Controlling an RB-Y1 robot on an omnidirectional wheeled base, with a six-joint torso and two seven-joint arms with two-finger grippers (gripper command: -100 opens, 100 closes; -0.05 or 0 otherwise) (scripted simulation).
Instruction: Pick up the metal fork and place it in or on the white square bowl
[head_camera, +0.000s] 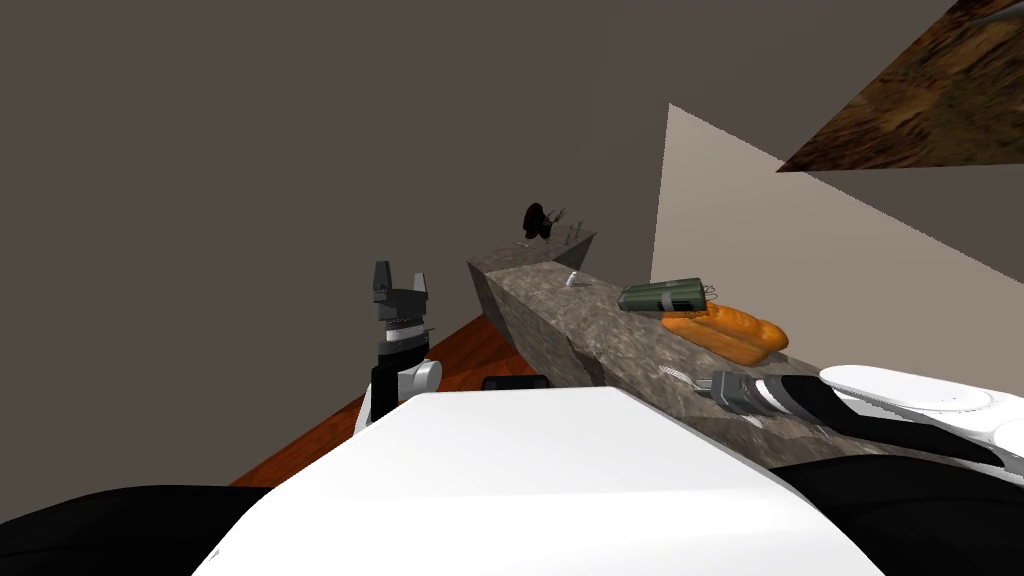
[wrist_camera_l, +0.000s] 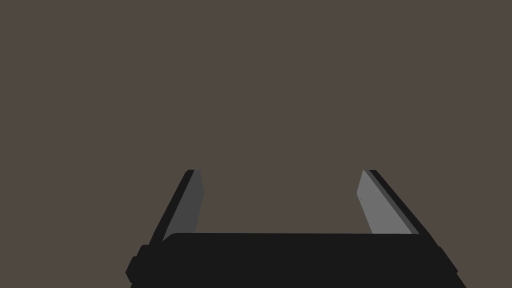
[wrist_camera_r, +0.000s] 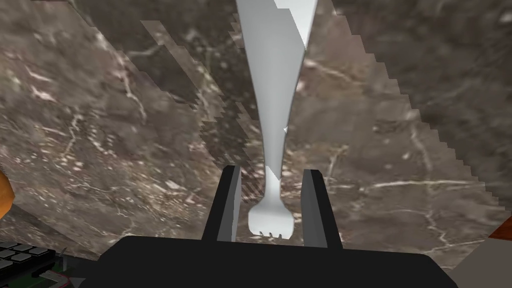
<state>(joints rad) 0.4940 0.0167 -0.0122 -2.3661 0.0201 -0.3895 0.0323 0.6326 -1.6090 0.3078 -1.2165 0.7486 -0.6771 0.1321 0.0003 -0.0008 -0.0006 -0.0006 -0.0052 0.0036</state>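
Fork (wrist_camera_r: 274, 100), pale grey, flat on the dark marbled counter (wrist_camera_r: 125, 140); in the head view, right of centre and a bit below the middle (head_camera: 682, 376). Bracketed by the right gripper (wrist_camera_r: 271, 170): tine end tucked in near the dark gripper body, handle running straight out past the fingertips. So long axis in line with the gripper's own pointing direction, blades set to squeeze across the narrow width rather than along it. Fingers at about half their full spread, one each side of the tines, with a thin strip of counter showing between each blade and the fork, so not a real clamp as far as can be told. Looks like mid-close, pretty early in the job. Next bit probably just finishing the squeeze, then straight up. Thin and lying flush, so easy to pinch badly and have it skate out or pivot. Up and to the right of it in the head view, an orange bread loaf (head_camera: 725, 332) and a green boxy thing (head_camera: 662, 295), near but not touching it. Left gripper (head_camera: 400, 282) way over at centre-left, held up clear of the counter, fingers wide apart with nothing between, clearly the farther arm.
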